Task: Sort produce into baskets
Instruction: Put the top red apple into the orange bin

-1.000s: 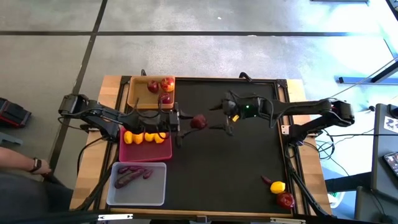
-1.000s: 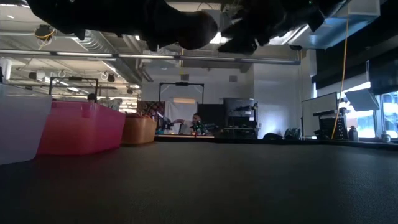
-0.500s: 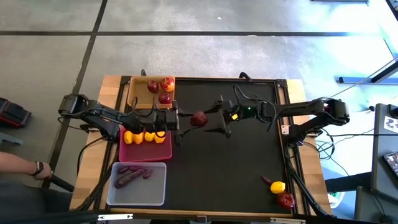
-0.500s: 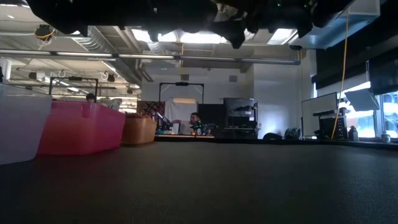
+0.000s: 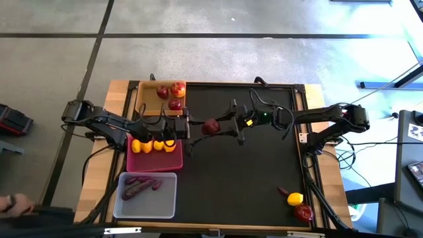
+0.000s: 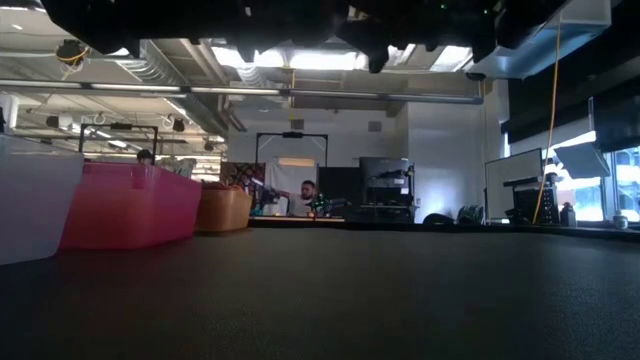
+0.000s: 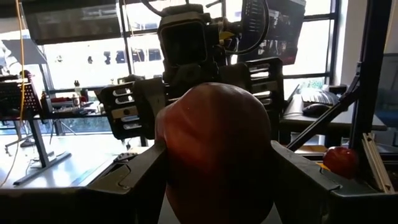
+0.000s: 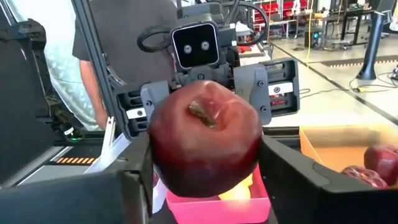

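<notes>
Two grippers, left gripper [image 5: 193, 127] & right gripper [image 5: 227, 128], both clamp one apple [image 5: 211, 127] mid-bench; we shouldn't let either go w/o the other's hold firm.

No text, label, brand, number or sign can be read in any view. The monitors and equipment in the room behind the table are too small and dim for any lettering to be made out.
</notes>
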### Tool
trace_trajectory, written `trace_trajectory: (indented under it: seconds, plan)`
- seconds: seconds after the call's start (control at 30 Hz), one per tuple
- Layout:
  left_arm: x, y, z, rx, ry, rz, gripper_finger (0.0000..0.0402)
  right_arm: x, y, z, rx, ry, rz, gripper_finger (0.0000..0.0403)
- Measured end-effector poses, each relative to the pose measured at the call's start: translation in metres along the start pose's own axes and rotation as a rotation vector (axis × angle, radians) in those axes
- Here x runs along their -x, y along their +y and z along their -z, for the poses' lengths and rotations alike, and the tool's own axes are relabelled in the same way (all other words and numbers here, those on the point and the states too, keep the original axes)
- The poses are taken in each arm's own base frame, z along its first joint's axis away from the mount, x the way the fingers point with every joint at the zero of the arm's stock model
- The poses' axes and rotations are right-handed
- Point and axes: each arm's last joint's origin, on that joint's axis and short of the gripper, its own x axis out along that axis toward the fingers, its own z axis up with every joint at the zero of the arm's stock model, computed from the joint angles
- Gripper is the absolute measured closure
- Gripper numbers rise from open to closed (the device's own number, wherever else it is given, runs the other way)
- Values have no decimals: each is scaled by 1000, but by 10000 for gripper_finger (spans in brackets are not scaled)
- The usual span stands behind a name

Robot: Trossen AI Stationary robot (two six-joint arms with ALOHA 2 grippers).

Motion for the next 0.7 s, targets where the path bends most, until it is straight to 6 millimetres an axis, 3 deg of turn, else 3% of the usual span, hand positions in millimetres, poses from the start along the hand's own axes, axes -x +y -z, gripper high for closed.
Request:
trace_trajectory:
  seconds: [0.3, 0.57, 0.7]
  plan:
    - [1, 0, 2, 0, 29, 2, 166, 0, -1, 3, 1, 22, 3, 250]
    - [22, 7, -3, 74, 258, -40, 97, 1, -3, 15, 31, 147, 92, 263]
    - [32, 10, -2, 67, 355, -61, 84, 3, -5, 28, 32, 281, 148, 264]
